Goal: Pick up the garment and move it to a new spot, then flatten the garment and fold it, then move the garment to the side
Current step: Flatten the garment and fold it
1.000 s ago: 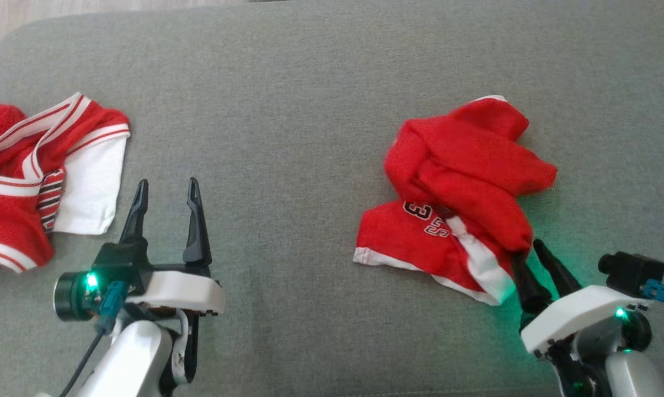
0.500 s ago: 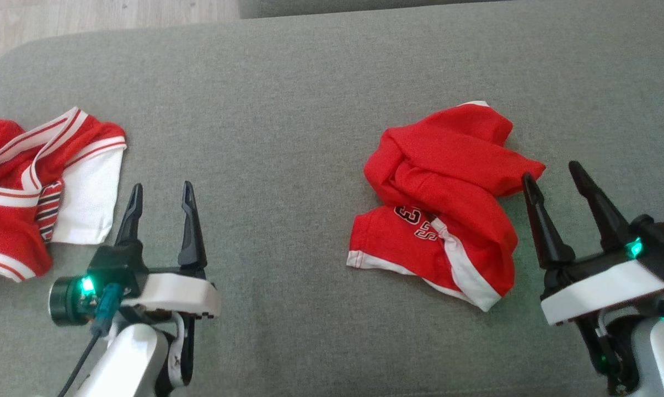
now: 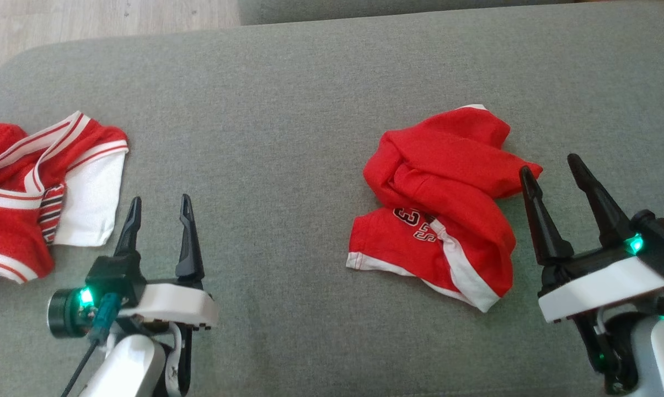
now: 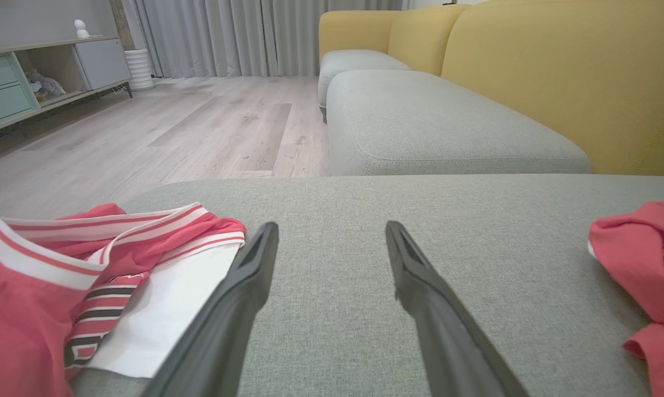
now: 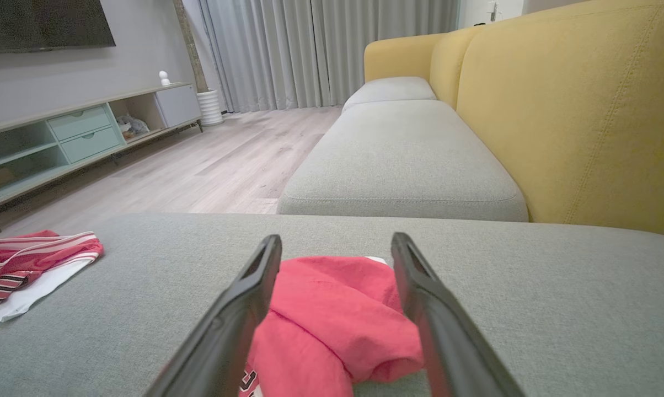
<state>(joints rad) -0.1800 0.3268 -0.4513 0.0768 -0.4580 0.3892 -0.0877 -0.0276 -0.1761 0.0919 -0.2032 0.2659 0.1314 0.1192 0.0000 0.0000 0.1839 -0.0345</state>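
The grey sofa cushion (image 3: 288, 110) carries the garment (image 3: 448, 204) on its right half. The garment is a crumpled red heap whose long axis runs diagonally from the white-trimmed hem at the near left to bunched folds at the far right, with a printed number showing. A second red-and-white garment (image 3: 34, 187) lies at the far left. The right hand (image 3: 550, 165) is spread wide and empty beside the heap. The left hand (image 3: 161, 198) is equally wide and holds nothing.

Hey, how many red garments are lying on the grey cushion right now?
2. A crumpled red fabric garment with white hem lies right of centre; a red-and-white striped garment sits at the left edge, partly cut off.
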